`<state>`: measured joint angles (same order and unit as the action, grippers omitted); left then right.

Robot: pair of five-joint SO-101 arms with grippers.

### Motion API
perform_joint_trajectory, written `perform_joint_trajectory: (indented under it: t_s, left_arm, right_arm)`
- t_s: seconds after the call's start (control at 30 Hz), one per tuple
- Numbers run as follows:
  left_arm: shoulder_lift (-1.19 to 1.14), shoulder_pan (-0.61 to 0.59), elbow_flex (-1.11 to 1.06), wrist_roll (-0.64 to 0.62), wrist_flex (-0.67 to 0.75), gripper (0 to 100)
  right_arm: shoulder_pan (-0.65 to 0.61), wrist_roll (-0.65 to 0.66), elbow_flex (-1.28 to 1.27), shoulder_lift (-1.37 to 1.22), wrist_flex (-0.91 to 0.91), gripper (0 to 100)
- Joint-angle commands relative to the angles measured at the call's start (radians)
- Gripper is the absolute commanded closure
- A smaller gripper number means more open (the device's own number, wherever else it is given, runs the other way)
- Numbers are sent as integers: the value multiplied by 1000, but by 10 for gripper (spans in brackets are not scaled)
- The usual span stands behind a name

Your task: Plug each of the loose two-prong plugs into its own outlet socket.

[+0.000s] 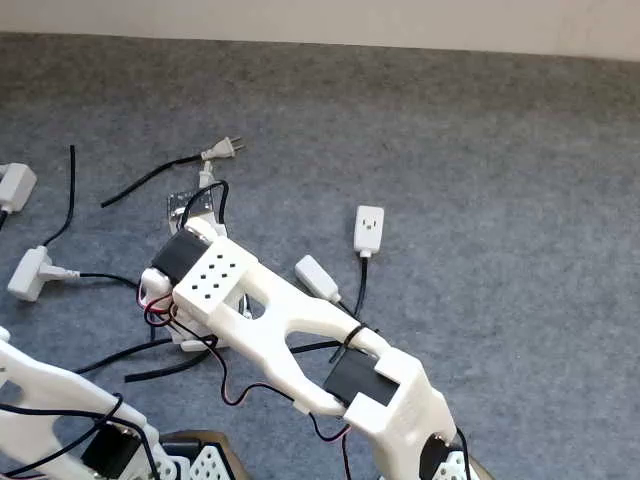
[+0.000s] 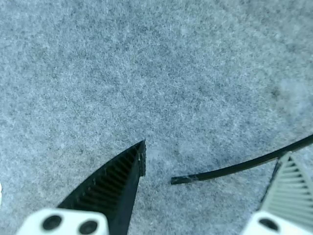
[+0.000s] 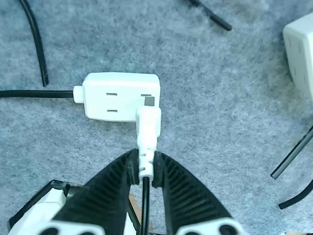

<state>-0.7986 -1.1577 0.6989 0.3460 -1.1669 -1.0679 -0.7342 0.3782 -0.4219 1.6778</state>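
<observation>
The white outlet socket [image 3: 120,95] lies loose on the carpet [image 3: 220,122] and the two-prong plug [image 3: 148,128] meets its edge with a prong [image 3: 150,101] bare on top, so a push could shove the socket off instead of seating; the left gripper [image 2: 215,152], well apart from the socket, hangs low, pincer apart, over a black cord end [image 2: 182,180]; the right gripper [image 3: 145,154], just beside the socket, is clamped on the plug.
</observation>
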Motion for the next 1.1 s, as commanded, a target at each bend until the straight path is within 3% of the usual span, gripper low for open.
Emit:
perform_joint_trajectory:
  t_s: [0.0,0.27,1.07]
  left_arm:
    - [16,-7,41,5,12,604]
    - [15,-5,41,5,12,604]
    - [13,-7,39,3,48,605]
  right_arm:
    - [-10,-12,28,22,5,994]
    - [-10,-12,130,39,64,994]
    - [-61,-25,87,-53,76,995]
